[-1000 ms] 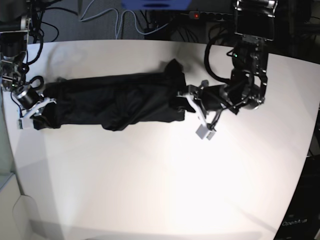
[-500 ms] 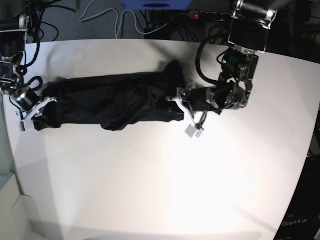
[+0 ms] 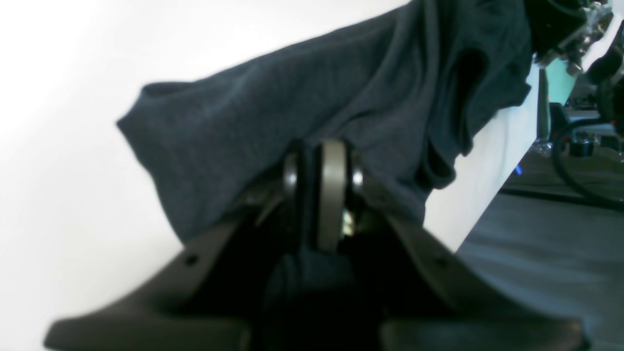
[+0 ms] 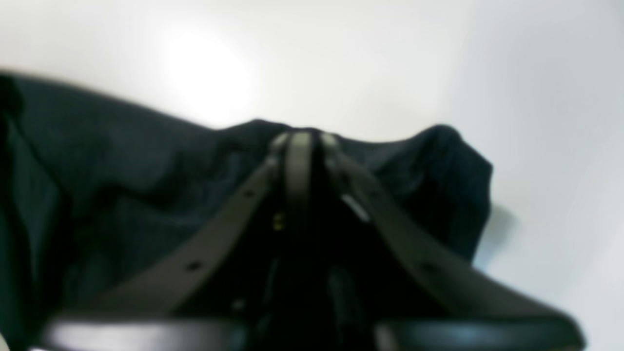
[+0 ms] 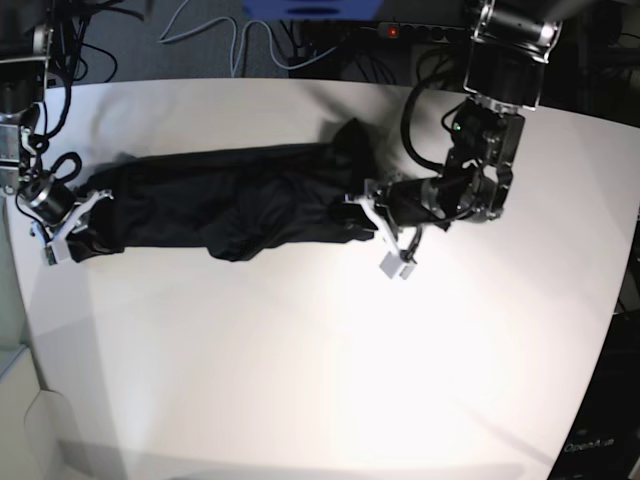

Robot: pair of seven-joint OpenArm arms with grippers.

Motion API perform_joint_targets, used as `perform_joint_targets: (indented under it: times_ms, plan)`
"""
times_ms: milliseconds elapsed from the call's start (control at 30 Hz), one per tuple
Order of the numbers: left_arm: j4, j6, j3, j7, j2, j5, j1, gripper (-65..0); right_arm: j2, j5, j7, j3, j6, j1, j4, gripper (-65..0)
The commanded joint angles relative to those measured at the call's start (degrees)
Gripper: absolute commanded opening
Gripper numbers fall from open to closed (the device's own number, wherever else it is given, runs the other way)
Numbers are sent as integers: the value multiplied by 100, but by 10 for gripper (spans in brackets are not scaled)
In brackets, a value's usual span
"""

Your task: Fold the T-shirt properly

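The T-shirt (image 5: 225, 205) is shown as a long, dark, wrinkled band lying across the far half of the white counter (image 5: 330, 360), folded lengthwise, with one bunched corner raised at its end nearest the left arm. Its two ends are each met by a gripper.

The left gripper (image 5: 362, 210), seen at the right of the base view, is set at that bunched end; in the left wrist view the jaws are seen drawn together, and charcoal cloth (image 3: 312, 97) is draped over and around the fingertips (image 3: 331, 161), so that a pinch on the fabric is indicated. A small pale tag (image 5: 395, 265) hangs beside this gripper, just off the cloth and over bare counter.

The right gripper (image 5: 68, 225), at the left of the base view, is placed at the opposite end of the shirt, near the counter's edge. In the blurred right wrist view its fingers (image 4: 300, 146) are seen close together with dark fabric (image 4: 122, 185) beneath and around them; whether cloth is clamped between them cannot be told.

Cables (image 5: 215, 35) and a power strip (image 5: 415, 32) are visible beyond the far edge.
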Motion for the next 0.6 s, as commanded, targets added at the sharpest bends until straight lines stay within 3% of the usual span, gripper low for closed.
perform_joint_targets:
  times_ms: [0,133,300,433,567]
  plan:
    - [-19,153,-13,235,-115,354,-12,-592,65,-383,-599,81,-108,-191,109,-505]
    - [-28,153,-22,235,-115,398,32,-592,39,-392,-599,872,-108,-613,900,-402]
    - [-28,153,-22,235,-115,398,59,-592,-31,-400,-651,1743,-108,-1246,2272,-334]
    - [-28,153,-22,235,-115,381,68,-592,-163,-400,-1223,2270,-108,-1474,3344,-287]
    - [-28,161,-22,235,-123,398,120,-592,-304,-383,-1882,2499,-108,-1518,4144,-283]
